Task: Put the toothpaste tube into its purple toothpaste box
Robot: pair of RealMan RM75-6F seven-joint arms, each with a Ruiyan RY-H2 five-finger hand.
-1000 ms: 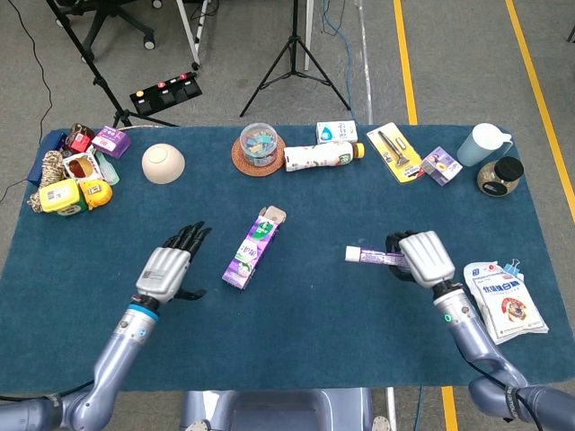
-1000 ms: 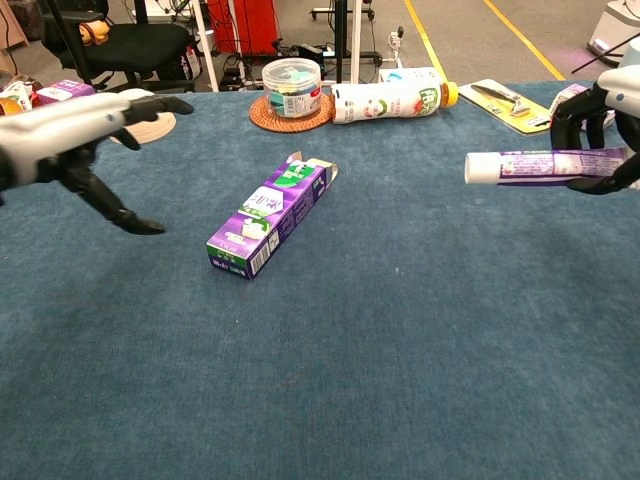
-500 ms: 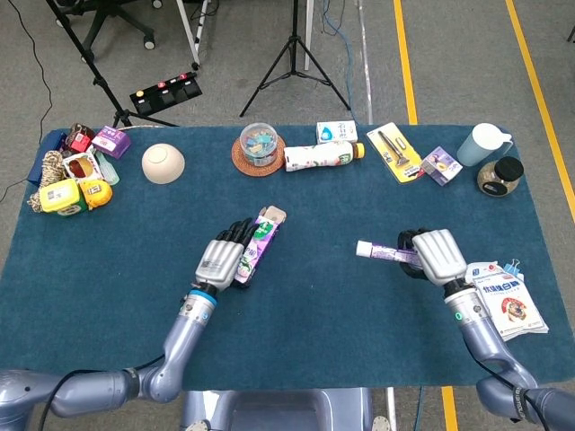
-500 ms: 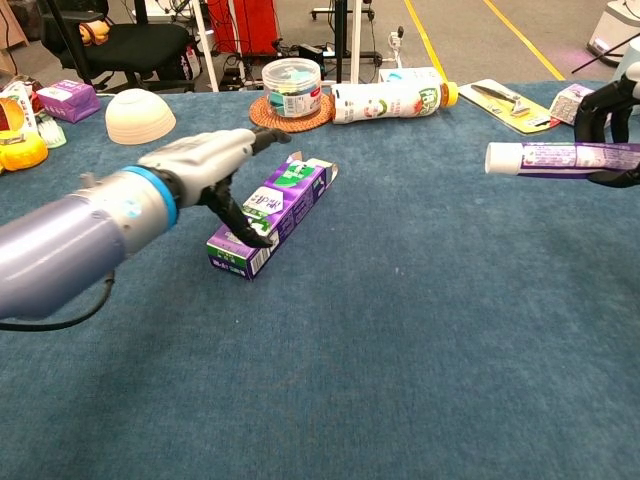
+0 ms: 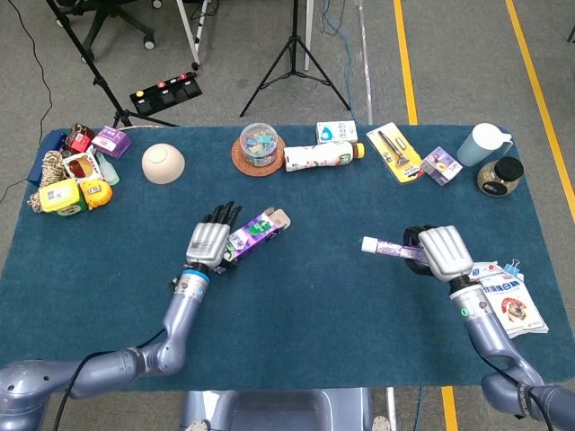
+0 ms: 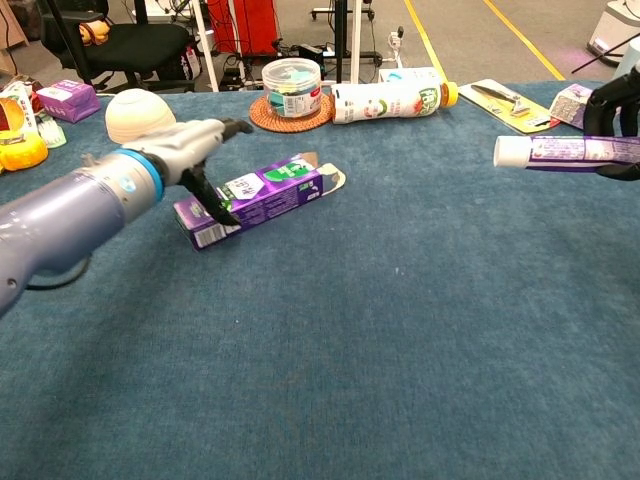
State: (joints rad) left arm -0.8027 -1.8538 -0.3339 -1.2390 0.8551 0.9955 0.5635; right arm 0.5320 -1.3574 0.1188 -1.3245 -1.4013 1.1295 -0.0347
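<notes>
The purple toothpaste box (image 5: 253,236) serves as the landmark near the middle of the blue table (image 5: 296,332). The left hand (image 5: 208,244) is open against the box's near end and pushes it, so the open flap end points away toward the far right. In the chest view the box (image 6: 262,192) rests flat on the cloth.

Well to the right of the box, the right hand (image 5: 443,253) grips the toothpaste tube (image 5: 392,249) with its fingers curled around the tail end. The tube lies roughly level in the air, its white cap pointing back toward the box. In the chest view the tube (image 6: 572,151) reaches in from the right edge, with only part of the right hand (image 6: 612,100) visible behind it.

Beyond the box, at the far side of the table, a clear tub (image 5: 259,142) sits on a woven coaster (image 5: 243,162), and a bottle (image 5: 322,155) lies on its side just right of it. Far left of the box stands an overturned white bowl (image 5: 163,163), with a cluster of small packets (image 5: 75,180) further left. Right of the tube, a white pouch (image 5: 508,298) lies near the table's edge.
</notes>
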